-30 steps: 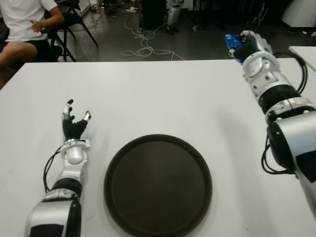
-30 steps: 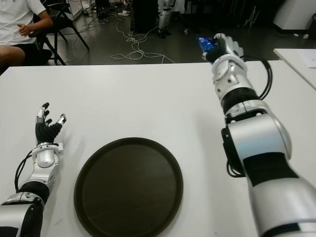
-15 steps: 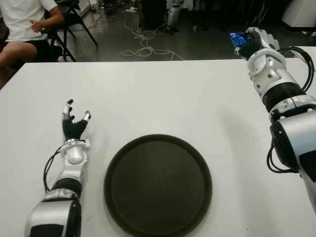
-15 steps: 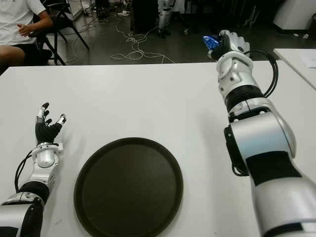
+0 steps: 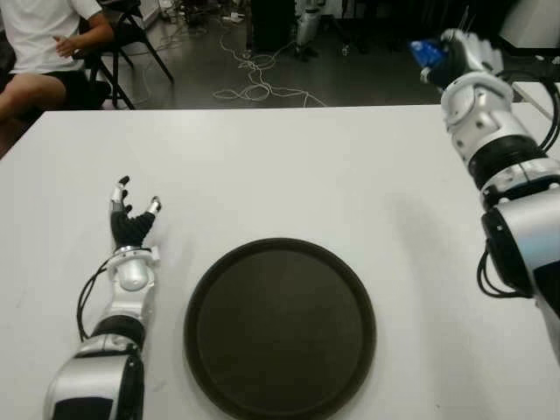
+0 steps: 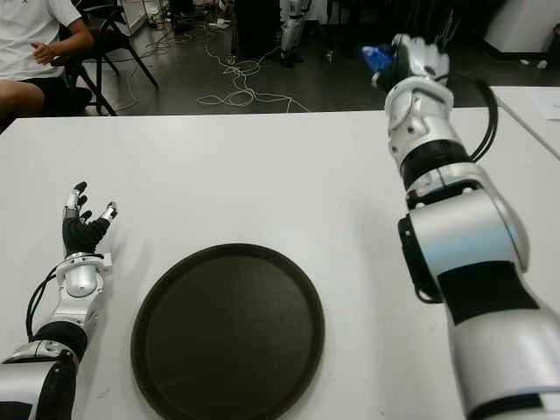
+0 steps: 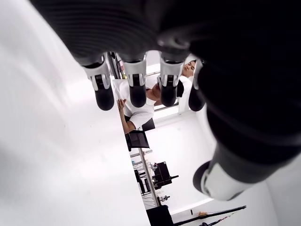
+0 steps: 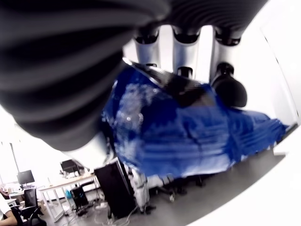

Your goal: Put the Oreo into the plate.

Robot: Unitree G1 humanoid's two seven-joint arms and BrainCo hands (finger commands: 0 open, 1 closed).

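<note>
Eye views first: right hand (image 5: 459,57) is raised beyond the far right corner of the table (image 5: 289,166), fingers curled around the blue Oreo (image 5: 426,52) pack, which is well apart from the dark plate (image 5: 280,328) lying bare near the robot. Left hand (image 5: 131,223) shows on the table to the left of the plate, fingers spread and holding nothing; a seated person (image 5: 48,44) is beyond the far left corner. Left wrist view: the fingers (image 7: 136,89) hang loose over white tabletop with nothing between them. Right wrist view: the crinkled blue pack fills the frame, pinned between the fingers (image 8: 228,87) and the thumb. The step in hand looks like the carry after pickup; next the arm would need to swing back and down toward the plate before letting go. Against a second ago, the right hand has risen and drifted farther right with the pack, while the left hand and plate have not moved.
</note>
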